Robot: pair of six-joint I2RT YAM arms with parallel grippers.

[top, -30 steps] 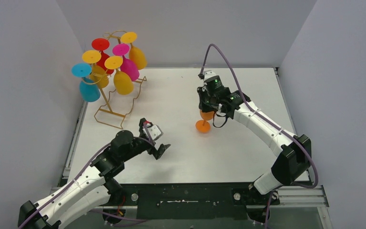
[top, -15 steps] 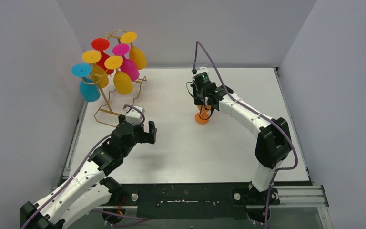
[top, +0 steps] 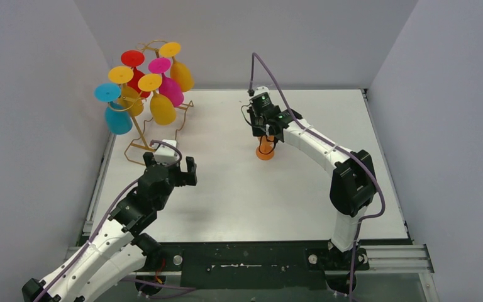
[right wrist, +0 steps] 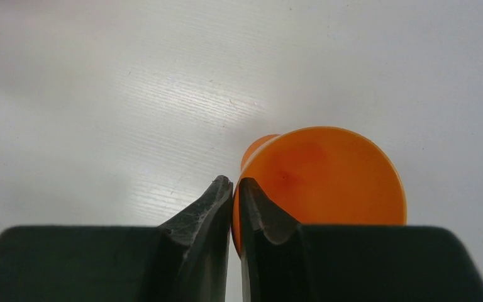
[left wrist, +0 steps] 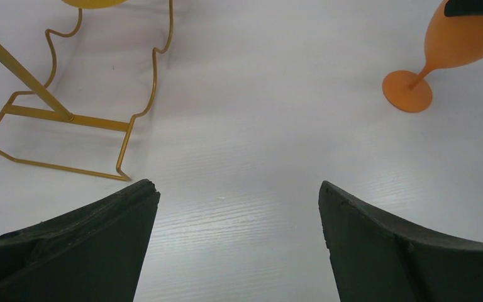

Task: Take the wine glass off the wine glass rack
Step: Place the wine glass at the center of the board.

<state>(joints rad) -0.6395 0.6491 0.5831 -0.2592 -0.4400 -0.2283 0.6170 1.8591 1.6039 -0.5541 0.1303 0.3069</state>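
Observation:
The gold wire wine glass rack (top: 139,128) stands at the far left of the table, and several coloured wine glasses (top: 162,107) hang upside down from its top. Its base rails also show in the left wrist view (left wrist: 63,116). An orange wine glass (top: 265,150) is upright at mid-table with its foot on or just above the surface. My right gripper (top: 265,133) is shut on its rim, one finger inside the bowl (right wrist: 327,176) and one outside. My left gripper (top: 177,170) is open and empty, near the rack's base, with the orange glass (left wrist: 453,41) far to its right.
Grey walls close in the table on the left, back and right. The rack's wavy base rails (top: 182,123) stretch toward the table's middle. The white tabletop (top: 302,195) lies between the arms.
My right gripper has carried the orange glass a little left and farther back. My left arm has swung left and forward toward the rack's base, its gripper still open.

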